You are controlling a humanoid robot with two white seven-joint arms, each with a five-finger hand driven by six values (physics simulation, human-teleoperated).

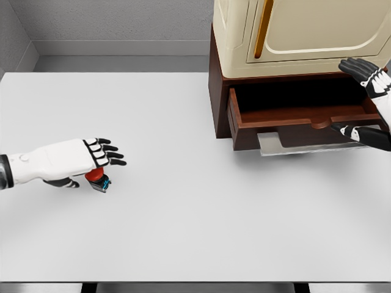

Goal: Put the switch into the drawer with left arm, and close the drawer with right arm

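On the white counter (pixel 183 232) basically nothing's done yet: the brown drawer (pixel 299 119) under the cream cabinet (pixel 293 36) at the far right hangs wide open with nothing in it, far as I can see. My right hand (pixel 366 76) waits by its right end, fingers loosely apart, while my left hand (pixel 91 160), fingers stretched over but not obviously clamped, sits on the little red-topped switch (pixel 98 179), well apart from the drawer. So lifting, carrying, dropping in and closing are all still to do.

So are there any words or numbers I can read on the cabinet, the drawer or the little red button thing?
None: no words, numbers or signs can be read.
The cream cabinet is plain.
The open drawer is bare brown wood.
The red switch under the left robot hand is too small to show any label.
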